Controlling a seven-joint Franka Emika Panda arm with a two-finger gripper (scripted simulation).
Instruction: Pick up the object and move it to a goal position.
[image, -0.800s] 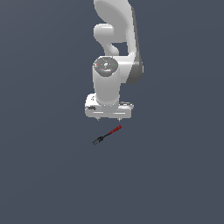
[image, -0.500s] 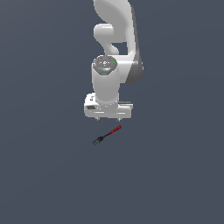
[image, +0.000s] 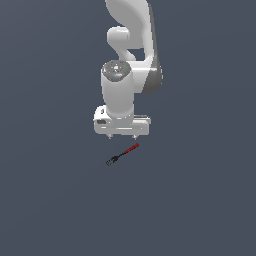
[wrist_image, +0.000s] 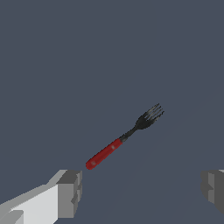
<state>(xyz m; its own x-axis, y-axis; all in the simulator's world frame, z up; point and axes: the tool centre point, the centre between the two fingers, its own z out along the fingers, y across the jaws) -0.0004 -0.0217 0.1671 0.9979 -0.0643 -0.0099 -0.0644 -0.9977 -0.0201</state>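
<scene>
The object (image: 122, 154) is a tiny fork with a red handle and a dark grey pronged head, lying flat on the grey floor. In the exterior view my gripper (image: 121, 136) hangs just behind and above it, fingers wide apart and holding nothing. The wrist view shows the object (wrist_image: 124, 137) lying diagonally, its red handle end close to one grey fingertip (wrist_image: 69, 192). The other fingertip (wrist_image: 213, 189) stands far off at the frame's edge. My gripper (wrist_image: 141, 190) is open and nothing lies between its fingers.
A plain dark grey floor (image: 200, 200) spreads in all directions. The white arm (image: 127, 65) rises above the gripper.
The arm has shifted only slightly, the gripper rising a little away from the floor. The fork has not moved.
</scene>
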